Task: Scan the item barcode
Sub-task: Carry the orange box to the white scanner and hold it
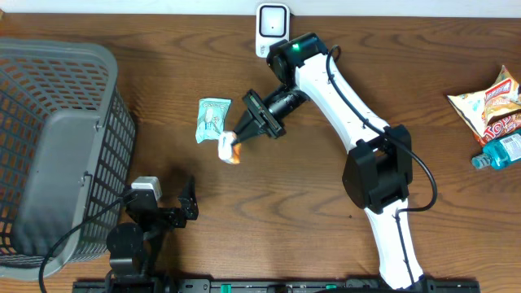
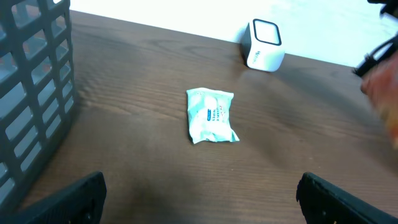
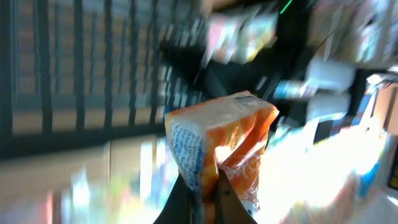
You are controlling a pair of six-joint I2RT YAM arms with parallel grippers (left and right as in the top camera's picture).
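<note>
Orange crinkly pouch (image 3: 224,134), wood-grain table (image 1: 163,73)

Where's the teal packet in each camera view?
Overhead: the teal packet lies left of centre, slightly above the middle.
Left wrist: the packet is mid-frame.
Right wrist: not in it.
Shared landmark: the white scanner, beyond the packet in the overhead and left wrist views.

Dark wood-grain tabletop (image 1: 163,73), grey mesh basket (image 1: 122,130) at its left end, pale green packet (image 1: 212,119) lying flat near the middle, white scanner (image 1: 271,24) standing at the far edge, snack bag (image 1: 488,106) and blue bottle (image 1: 501,150) touching at the right edge.
</note>
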